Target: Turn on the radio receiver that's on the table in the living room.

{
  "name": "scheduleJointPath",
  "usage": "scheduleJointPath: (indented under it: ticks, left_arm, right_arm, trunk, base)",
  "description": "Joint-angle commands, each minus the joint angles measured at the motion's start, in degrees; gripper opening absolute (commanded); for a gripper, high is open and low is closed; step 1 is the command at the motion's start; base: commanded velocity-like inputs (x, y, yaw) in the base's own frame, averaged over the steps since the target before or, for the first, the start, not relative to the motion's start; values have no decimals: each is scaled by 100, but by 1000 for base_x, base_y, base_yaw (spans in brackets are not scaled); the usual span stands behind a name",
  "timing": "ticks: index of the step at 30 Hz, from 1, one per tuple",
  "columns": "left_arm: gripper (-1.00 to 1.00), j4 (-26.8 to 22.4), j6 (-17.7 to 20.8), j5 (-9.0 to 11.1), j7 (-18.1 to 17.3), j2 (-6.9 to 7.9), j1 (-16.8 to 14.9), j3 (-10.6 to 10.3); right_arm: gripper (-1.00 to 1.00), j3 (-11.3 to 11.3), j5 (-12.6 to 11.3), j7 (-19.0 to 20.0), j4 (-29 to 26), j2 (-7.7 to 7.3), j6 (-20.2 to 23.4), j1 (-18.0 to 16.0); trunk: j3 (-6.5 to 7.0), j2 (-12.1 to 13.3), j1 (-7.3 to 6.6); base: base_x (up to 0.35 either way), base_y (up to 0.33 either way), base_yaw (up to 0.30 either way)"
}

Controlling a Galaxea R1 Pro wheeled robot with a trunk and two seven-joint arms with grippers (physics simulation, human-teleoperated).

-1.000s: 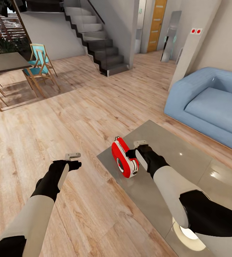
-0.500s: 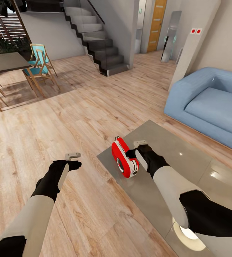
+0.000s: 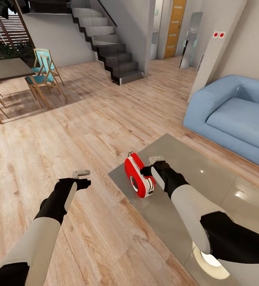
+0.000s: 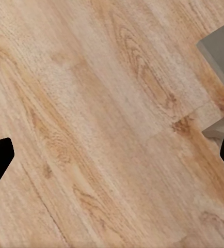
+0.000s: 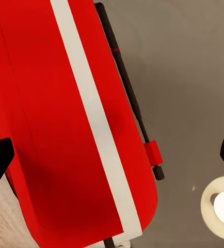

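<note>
While the left gripper is held spread over floor, the right gripper, spread, seemingly touches the radio.

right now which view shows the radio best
The right wrist view: the radio is close up, red body, white stripe and dark handle clear. The head view shows the whole radio small on the table, dial facing the camera, the right claw against it. The left wrist view shows floor and a table corner.
</note>
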Motion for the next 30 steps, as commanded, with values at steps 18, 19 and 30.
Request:
scheduleJointPath:
  ticks: [18,19,30]
  left_arm:
    - [100,-43,0,2,-2,8,0,0]
    - [100,-74,0,4,-1,8,0,0]
    - [100,-136,7,5,0,8,31,0]
  right_arm:
    - [100,0,-1,14,0,0,0,0]
    - [100,0,-1,31,0,0,0,0]
    - [100,0,-1,198,8,0,0,0]
  trunk:
    - [0,0,0]
    - [0,0,0]
    - [0,0,0]
  base:
    - [0,0,0]
    - [0,0,0]
    - [0,0,0]
